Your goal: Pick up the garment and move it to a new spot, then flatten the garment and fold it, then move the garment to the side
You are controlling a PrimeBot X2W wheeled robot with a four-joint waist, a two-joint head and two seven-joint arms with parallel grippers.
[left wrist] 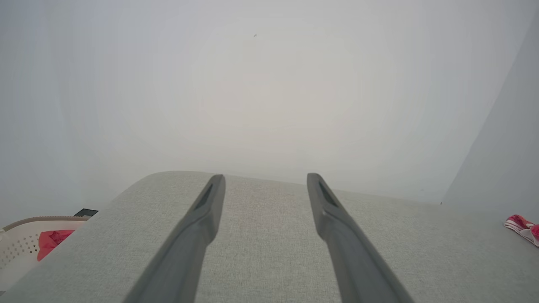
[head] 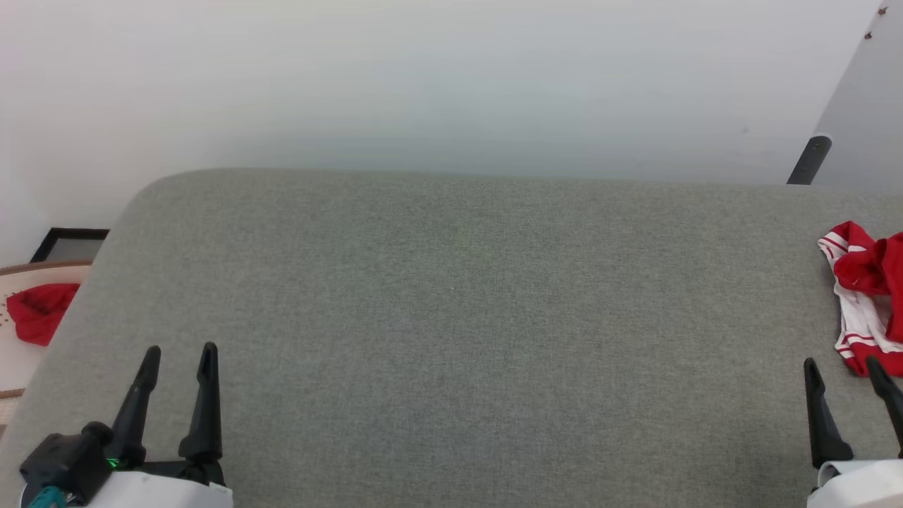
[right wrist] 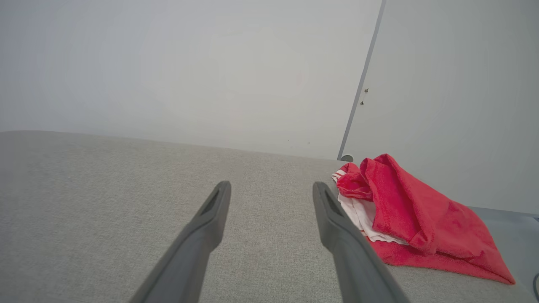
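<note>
Right wrist view: garment (right wrist: 421, 219) crumpled beside right end effector (right wrist: 271, 185), fingers apart, empty; raised fold to be pinched deep.

No legible text, label, brand, number or sign on any surface.

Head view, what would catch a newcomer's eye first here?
The crumpled red and white shirt at the right edge of the wide grey table stands out first, just ahead and to the right of the open right gripper. Next comes a red cloth in a pale basket off the table's left side, left of the open left gripper.
</note>
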